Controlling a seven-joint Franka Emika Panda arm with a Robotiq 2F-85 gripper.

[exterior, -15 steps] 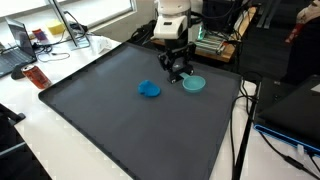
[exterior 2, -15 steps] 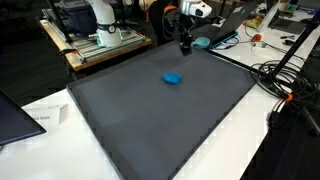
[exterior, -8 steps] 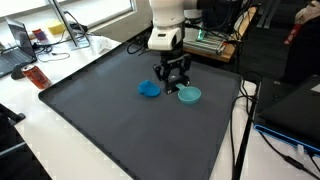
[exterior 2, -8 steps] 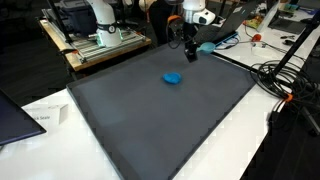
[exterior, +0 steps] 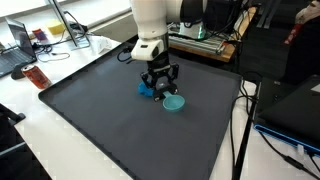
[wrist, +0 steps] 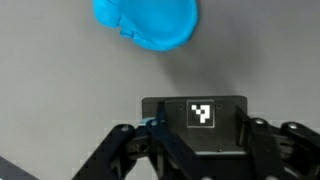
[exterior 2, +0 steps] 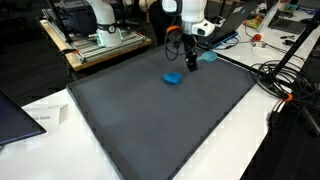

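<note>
Tool point(exterior: 166, 93) closed partway on teal dish point(exterior: 174, 103), moved with it from upper right toward frame centre within the last second, now hanging just beside blue lump point(exterior: 145, 89) on dark worktop point(exterior: 100, 125), carry evidently under way.

Small teal bowl point(exterior: 174, 102), rim up, just beside lumpy blue object point(exterior: 148, 88)

In an exterior view, centre frame, the gripper point(exterior: 163, 90) covers part of the blue object point(exterior: 146, 90). In the wrist view the top edge cuts that object off and the bottom edge cuts the fingers, leaving their tips in view. The teal dish point(exterior 2: 207, 57), upper centre, is small but can be made out.
</note>
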